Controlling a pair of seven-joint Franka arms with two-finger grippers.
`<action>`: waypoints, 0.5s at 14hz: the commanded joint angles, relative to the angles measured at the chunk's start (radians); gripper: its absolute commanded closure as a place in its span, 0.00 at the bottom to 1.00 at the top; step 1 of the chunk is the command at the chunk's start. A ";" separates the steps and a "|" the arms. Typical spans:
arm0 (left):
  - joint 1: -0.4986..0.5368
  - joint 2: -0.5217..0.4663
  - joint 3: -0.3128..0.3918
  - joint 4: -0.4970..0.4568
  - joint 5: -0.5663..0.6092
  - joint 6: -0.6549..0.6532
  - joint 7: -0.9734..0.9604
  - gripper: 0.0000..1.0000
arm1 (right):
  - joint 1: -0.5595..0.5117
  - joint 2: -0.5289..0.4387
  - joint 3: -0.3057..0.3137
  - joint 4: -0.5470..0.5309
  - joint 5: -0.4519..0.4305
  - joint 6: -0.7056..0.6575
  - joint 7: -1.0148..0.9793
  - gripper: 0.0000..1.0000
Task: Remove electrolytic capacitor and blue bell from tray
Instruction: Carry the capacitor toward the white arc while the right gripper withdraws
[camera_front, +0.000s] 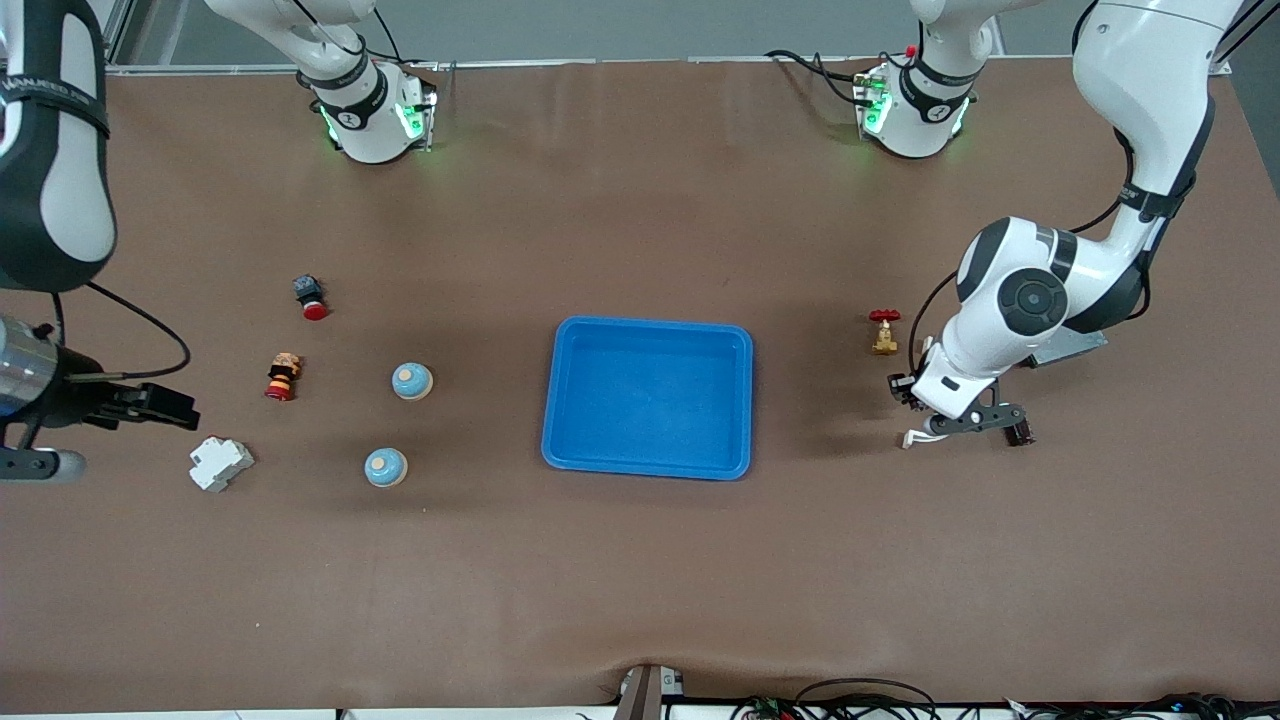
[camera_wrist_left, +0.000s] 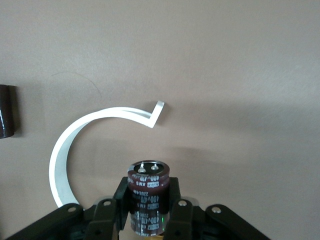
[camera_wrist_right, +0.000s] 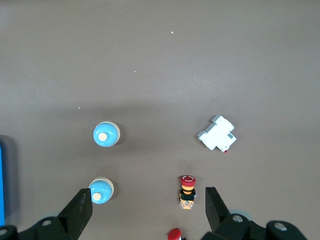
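Nearest my front camera I see 2 blue dome-shaped bells (camera_front: 386, 467) on the brown table (camera_front: 640, 580), toward the right arm's end. The right pincer (camera_front: 165, 404) hangs released above that end. The left pincer (camera_wrist_left: 148, 210) is clenched on the dark brown cylindrical capacitor (camera_wrist_left: 147, 187). The blue rectangular plastic tray (camera_front: 648, 460) sits mid-table.

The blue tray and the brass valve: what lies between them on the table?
Nothing: in the front view, only bare table separates the blue tray from the brass valve.
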 joint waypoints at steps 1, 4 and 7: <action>0.014 0.002 -0.007 -0.020 0.073 0.017 0.004 1.00 | -0.001 -0.035 0.019 -0.010 -0.011 -0.017 0.016 0.00; 0.031 0.031 -0.007 -0.022 0.127 0.017 0.005 1.00 | 0.001 -0.070 0.019 -0.010 -0.011 -0.020 0.016 0.00; 0.031 0.065 -0.007 -0.017 0.127 0.017 0.005 1.00 | -0.002 -0.112 0.018 -0.013 -0.011 -0.077 0.021 0.00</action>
